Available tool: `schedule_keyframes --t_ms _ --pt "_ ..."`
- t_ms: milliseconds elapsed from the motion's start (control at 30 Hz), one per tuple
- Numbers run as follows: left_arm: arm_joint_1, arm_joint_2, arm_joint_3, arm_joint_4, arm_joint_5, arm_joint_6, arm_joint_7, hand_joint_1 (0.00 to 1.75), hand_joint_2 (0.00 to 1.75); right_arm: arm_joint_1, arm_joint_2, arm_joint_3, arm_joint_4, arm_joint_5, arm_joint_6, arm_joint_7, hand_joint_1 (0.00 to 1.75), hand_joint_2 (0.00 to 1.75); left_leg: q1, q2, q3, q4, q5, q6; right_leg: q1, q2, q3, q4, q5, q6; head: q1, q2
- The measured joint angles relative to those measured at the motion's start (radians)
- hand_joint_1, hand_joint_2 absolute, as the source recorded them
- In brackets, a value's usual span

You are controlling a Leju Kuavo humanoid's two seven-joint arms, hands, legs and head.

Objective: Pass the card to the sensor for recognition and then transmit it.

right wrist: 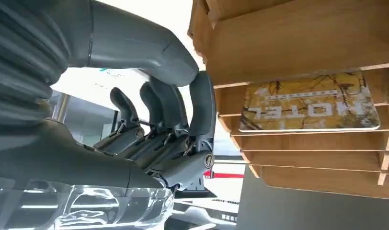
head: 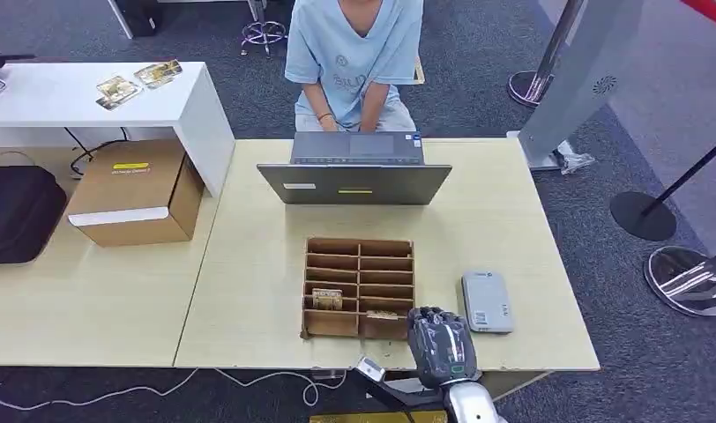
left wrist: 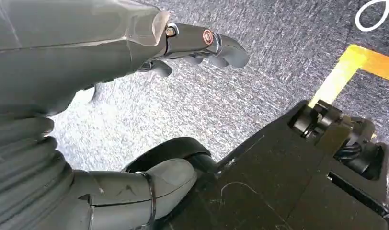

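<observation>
A wooden slotted organizer stands in the middle of the table. One card lies in a left slot and another card in a front right slot. In the right wrist view a yellow card printed "HOTEL" sits in a slot of the organizer. My right hand hovers at the organizer's front right corner, beside that card. Its fingers are apart and hold nothing. The grey sensor lies flat just right of the organizer. My left hand hangs over the carpet, empty, fingers spread.
An open laptop stands behind the organizer, with a person in a light blue shirt seated behind it. A cardboard box and a black bag rest on the left table. Barrier posts stand at the right.
</observation>
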Motion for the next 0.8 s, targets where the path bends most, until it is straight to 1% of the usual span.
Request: schedule_keyframes --t_ms 67,100,133,167,233,300,333,367,433,467,500,533,567,667,700,767,800 --pt "0.002 0.000 0.008 0.000 0.002 0.003 -0.008 0.00 1.75 0.004 0.000 0.000 -0.004 0.002 0.000 0.003 1.29 1.75 0.000 0.000 0.000 0.000 0.000 0.000 0.000 0.000 0.000 0.000 0.000 0.000 0.000 0.000" --pt "0.003 0.001 0.011 0.000 0.005 0.004 -0.010 0.00 1.75 0.007 0.000 -0.001 -0.006 0.008 0.000 0.005 1.17 1.75 0.000 0.000 0.000 0.000 0.000 0.000 0.000 0.000 0.000 0.000 0.000 0.000 0.000 0.000" --pt "0.004 0.001 0.014 0.000 0.006 0.006 -0.014 0.00 1.75 0.009 0.000 -0.001 -0.010 0.014 0.000 0.011 1.10 1.75 0.000 0.000 0.000 0.000 0.000 0.000 0.000 0.000 0.000 0.000 0.000 0.000 0.000 0.000" --pt "0.006 0.002 0.016 0.000 0.008 0.008 -0.018 0.00 1.75 0.010 0.000 -0.001 -0.011 0.017 0.000 0.015 1.10 1.75 0.000 0.000 0.000 0.000 0.000 0.000 0.000 0.000 0.000 0.000 0.000 0.000 0.000 0.000" --pt "0.007 0.002 0.018 0.000 0.009 0.013 -0.018 0.00 1.75 0.011 0.000 -0.001 -0.015 0.017 0.000 0.032 1.24 1.75 0.000 0.000 0.000 0.000 0.000 0.000 0.000 0.000 0.000 0.000 0.000 0.000 0.000 0.000" --pt "0.008 0.002 0.026 0.000 0.011 0.014 -0.019 0.00 1.75 0.011 0.000 -0.001 -0.020 0.017 0.000 0.045 1.20 1.75 0.000 0.000 0.000 0.000 0.000 0.000 0.000 0.000 0.000 0.000 0.000 0.000 0.000 0.000" --pt "0.009 0.002 0.031 0.000 0.012 0.014 -0.019 0.00 1.75 0.011 0.000 -0.001 -0.022 0.018 0.001 0.052 1.26 1.75 0.000 0.000 0.000 0.000 0.000 0.000 0.000 0.000 0.000 0.000 0.000 0.000 0.000 0.000" --pt "0.010 0.002 0.033 0.000 0.013 0.015 -0.019 0.00 1.75 0.011 0.000 -0.001 -0.024 0.017 0.001 0.055 1.26 1.75 0.000 0.000 0.000 0.000 0.000 0.000 0.000 0.000 0.000 0.000 0.000 0.000 0.000 0.000" --pt "0.011 0.002 0.039 0.000 0.017 0.018 -0.020 0.00 1.75 0.012 0.000 -0.002 -0.028 0.017 0.003 0.063 1.20 1.75 0.000 0.000 0.000 0.000 0.000 0.000 0.000 0.000 0.000 0.000 0.000 0.000 0.000 0.000" --pt "0.012 0.002 0.043 0.000 0.019 0.019 -0.020 0.00 1.75 0.012 0.000 -0.003 -0.031 0.018 0.003 0.066 1.24 1.75 0.000 0.000 0.000 0.000 0.000 0.000 0.000 0.000 0.000 0.000 0.000 0.000 0.000 0.000" --pt "0.013 0.002 0.047 0.000 0.021 0.021 -0.020 0.00 1.75 0.012 -0.001 -0.005 -0.033 0.018 0.005 0.068 1.20 1.75 0.000 0.000 0.000 0.000 0.000 0.000 0.000 0.000 0.000 0.000 0.000 0.000 0.000 0.000" --pt "0.013 0.002 0.049 0.000 0.022 0.022 -0.020 0.00 1.75 0.012 -0.001 -0.006 -0.035 0.017 0.007 0.070 1.06 1.75 0.000 0.000 0.000 0.000 0.000 0.000 0.000 0.000 0.000 0.000 0.000 0.000 0.000 0.000" --pt "0.013 0.002 0.050 0.000 0.025 0.024 -0.020 0.00 1.75 0.012 -0.001 -0.007 -0.037 0.018 0.009 0.073 1.05 1.75 0.000 0.000 0.000 0.000 0.000 0.000 0.000 0.000 0.000 0.000 0.000 0.000 0.000 0.000" --pt "0.015 0.002 0.063 0.000 0.029 0.029 -0.020 0.00 1.75 0.012 -0.002 -0.008 -0.043 0.017 0.013 0.081 1.06 1.75 0.000 0.000 0.000 0.000 0.000 0.000 0.000 0.000 0.000 0.000 0.000 0.000 0.000 0.000" --pt "0.016 0.002 0.066 0.000 0.030 0.031 -0.021 0.00 1.75 0.012 -0.002 -0.008 -0.045 0.018 0.013 0.084 1.01 1.75 0.000 0.000 0.000 0.000 0.000 0.000 0.000 0.000 0.000 0.000 0.000 0.000 0.000 0.000" --pt "0.016 0.002 0.069 0.000 0.034 0.032 -0.021 0.00 1.75 0.012 -0.002 -0.008 -0.045 0.017 0.013 0.085 0.72 1.75 0.000 0.000 0.000 0.000 0.000 0.000 0.000 0.000 0.000 0.000 0.000 0.000 0.000 0.000" --pt "0.016 0.002 0.070 0.000 0.035 0.034 -0.021 0.00 1.75 0.012 -0.003 -0.008 -0.046 0.017 0.013 0.085 0.72 1.75 0.000 0.000 0.000 0.000 0.000 0.000 0.000 0.000 0.000 0.000 0.000 0.000 0.000 0.000"
